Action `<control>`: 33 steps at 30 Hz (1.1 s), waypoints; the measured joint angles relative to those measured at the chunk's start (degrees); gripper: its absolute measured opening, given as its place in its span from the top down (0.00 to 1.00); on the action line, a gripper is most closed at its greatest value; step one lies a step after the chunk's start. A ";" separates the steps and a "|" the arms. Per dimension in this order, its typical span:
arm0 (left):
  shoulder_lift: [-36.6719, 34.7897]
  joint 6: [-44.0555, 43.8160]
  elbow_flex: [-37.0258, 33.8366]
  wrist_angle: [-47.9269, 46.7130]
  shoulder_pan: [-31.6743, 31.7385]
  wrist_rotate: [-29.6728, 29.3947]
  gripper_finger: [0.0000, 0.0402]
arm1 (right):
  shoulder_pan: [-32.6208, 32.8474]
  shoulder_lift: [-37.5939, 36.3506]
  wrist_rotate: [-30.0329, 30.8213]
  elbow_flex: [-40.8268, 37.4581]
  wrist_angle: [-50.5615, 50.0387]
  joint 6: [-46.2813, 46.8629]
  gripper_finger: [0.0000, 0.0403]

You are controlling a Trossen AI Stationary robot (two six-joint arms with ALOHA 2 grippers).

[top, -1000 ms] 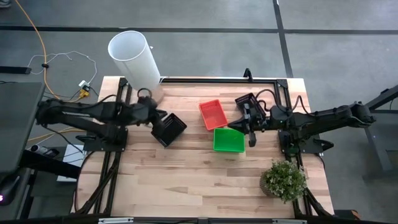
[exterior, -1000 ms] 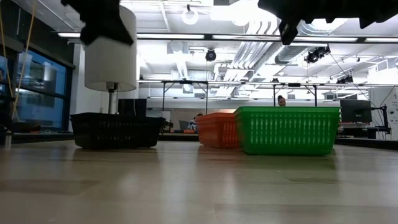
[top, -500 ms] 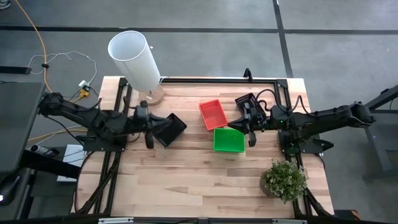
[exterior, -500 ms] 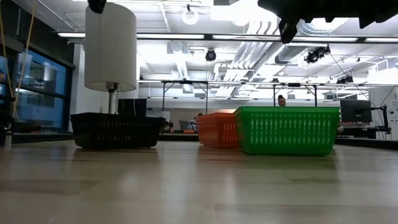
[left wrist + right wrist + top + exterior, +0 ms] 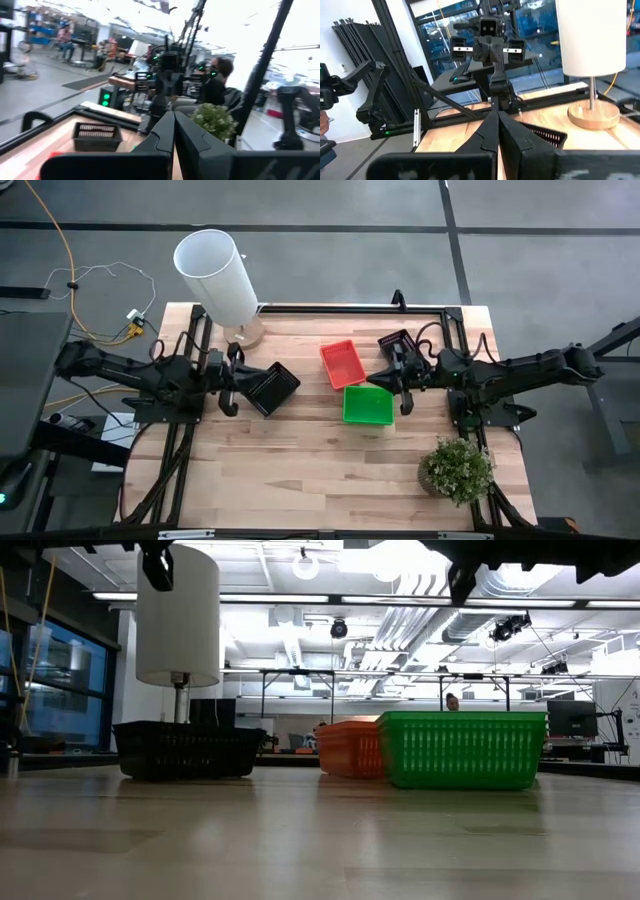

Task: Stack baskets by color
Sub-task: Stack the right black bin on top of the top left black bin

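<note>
From above I see baskets in 4 places on the wooden table (image 5: 300,470). The black baskets (image 5: 271,387) sit left of centre and right of the red ones, the red baskets (image 5: 341,363) near the middle toward the back, and the green baskets (image 5: 367,405) just in front of the red ones, corners nearly touching.

My left gripper (image 5: 229,377) hovers just left of the left-hand black stack, fingers pressed together and holding nothing. My right gripper (image 5: 397,380) hangs just right of the red and green stacks, likewise clamped shut and empty.

The tall white cylinder (image 5: 216,277) on its round wooden base stands at the back left, close behind the left-hand black stack. A small potted plant (image 5: 458,469) sits at the front right, well apart from the baskets.
</note>
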 joint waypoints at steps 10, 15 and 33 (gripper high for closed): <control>-0.17 -0.01 0.00 -0.13 2.18 2.77 1.00 | 0.00 0.00 0.89 0.01 0.65 -0.98 1.00; -0.15 -0.01 0.00 -0.13 2.29 3.50 1.00 | 0.00 0.00 0.89 0.01 0.63 -0.98 1.00; -0.14 -1.56 0.00 -1.50 2.29 3.32 1.00 | -2.44 -0.04 19.47 7.67 -7.49 14.20 0.99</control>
